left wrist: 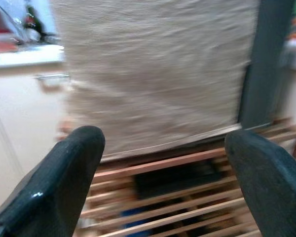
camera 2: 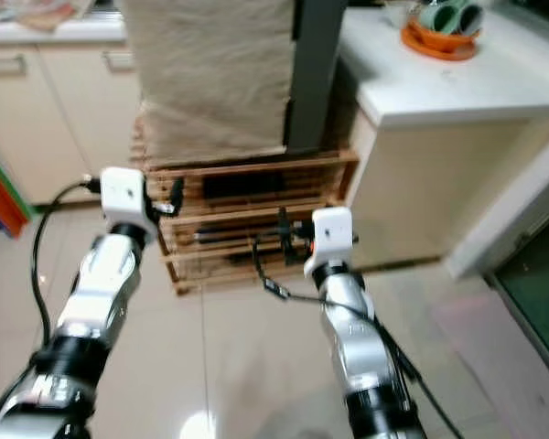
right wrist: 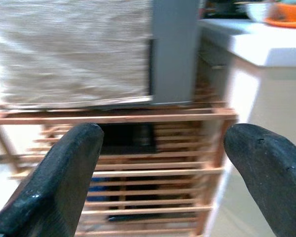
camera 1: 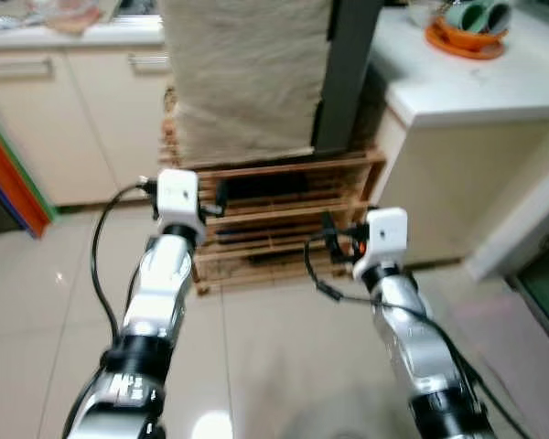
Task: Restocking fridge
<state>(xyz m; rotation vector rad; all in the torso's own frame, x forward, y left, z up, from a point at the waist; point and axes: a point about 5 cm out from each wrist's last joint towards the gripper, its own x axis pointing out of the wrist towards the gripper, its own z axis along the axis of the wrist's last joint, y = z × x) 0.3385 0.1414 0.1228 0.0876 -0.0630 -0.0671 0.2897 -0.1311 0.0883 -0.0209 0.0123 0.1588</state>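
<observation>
Two silver arms reach forward across the lower half of the frame, and both claws stand released and empty: the left claw (left wrist: 163, 177) and the right claw (right wrist: 163, 177) each show black fingers spread wide with nothing between them. Ahead, at the centre of the frame, stands a wooden slatted rack (camera 1: 274, 219) on the glossy tiled floor (camera 1: 256, 366), with a tall appliance above it draped in a beige cloth (camera 1: 247, 73), a dark grey edge (camera 1: 348, 73) showing beside it; this may be the fridge, though I cannot tell for certain. A white bench (camera 1: 467, 82) at upper right carries an orange dish (camera 1: 467, 37). Nothing is picked up and no door is open, so restocking looks barely started: goods must yet be fetched and shelved.
</observation>
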